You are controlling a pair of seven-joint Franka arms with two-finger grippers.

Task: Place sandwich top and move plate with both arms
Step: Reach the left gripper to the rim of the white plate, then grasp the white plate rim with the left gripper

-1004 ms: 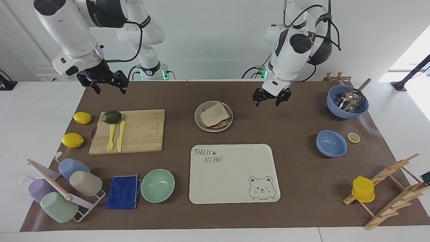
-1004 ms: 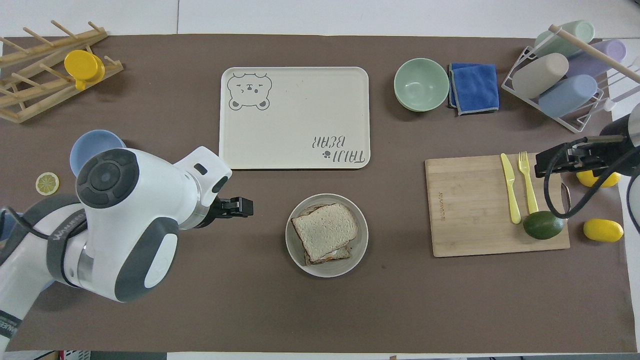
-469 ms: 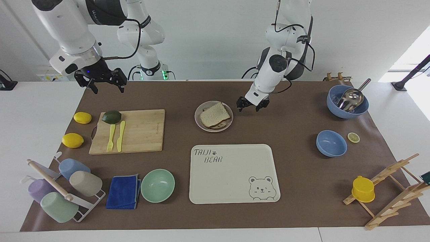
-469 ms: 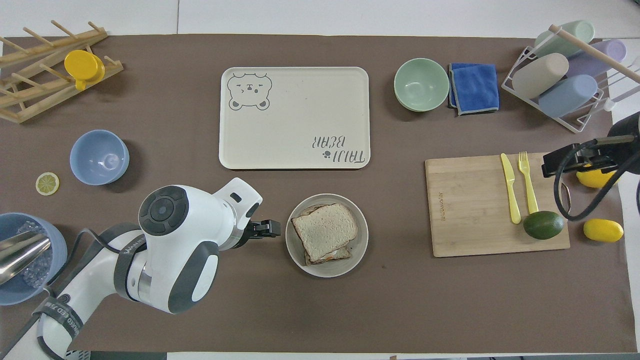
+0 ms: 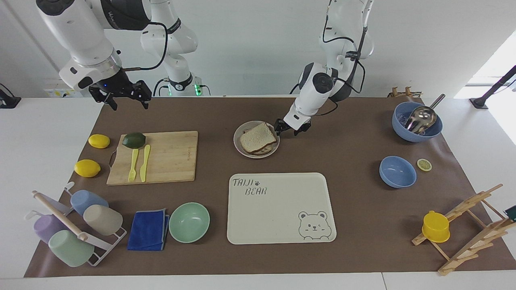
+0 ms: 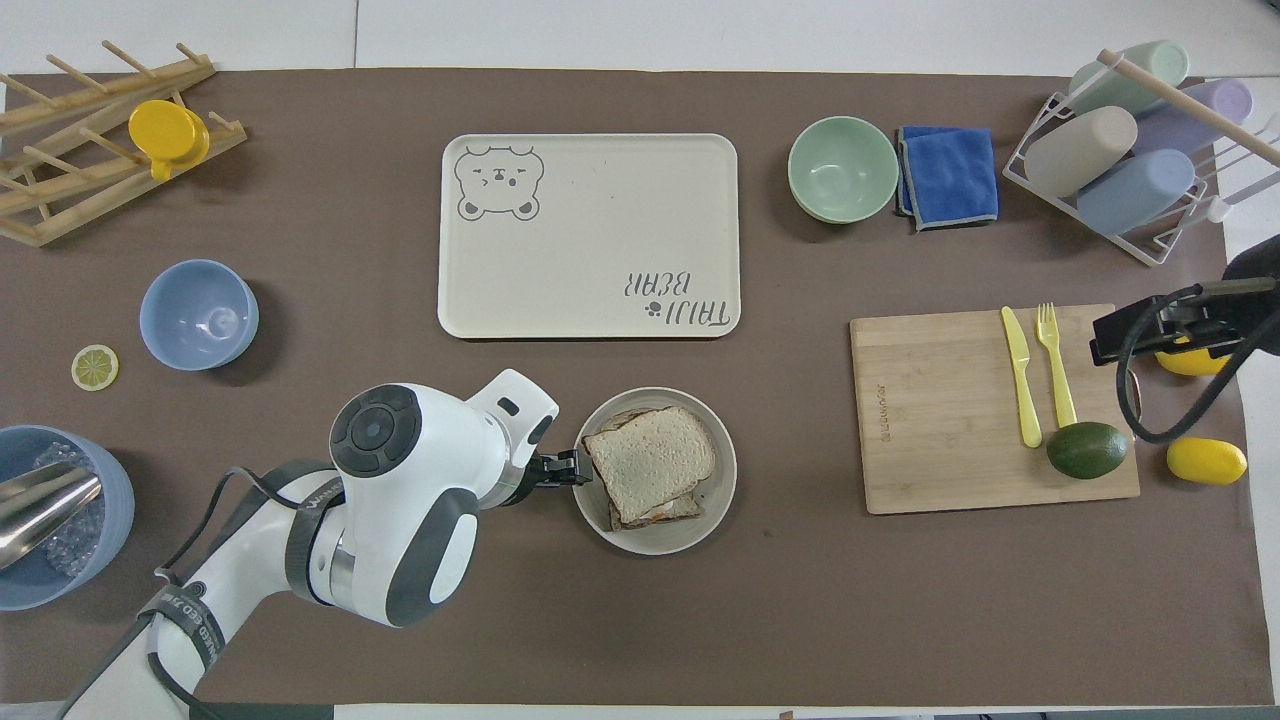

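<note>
Sandwich top (image 5: 258, 137) already sits on the stack on the plate (image 5: 242, 151), mid surface nr robots. Left hand (image 5: 288, 128) at plate rim, fingers spread: get one finger under the rim before closing. Right hand (image 5: 123, 96) spread, raised over surface edge nr lemons, well apart; needs the plate's free rim, then lift level w/ both.

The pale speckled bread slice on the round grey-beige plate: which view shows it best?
The overhead view: the pale speckled bread slice shows its whole top on the round grey-beige plate. In the facing view the slice appears smaller and flatter.
</note>
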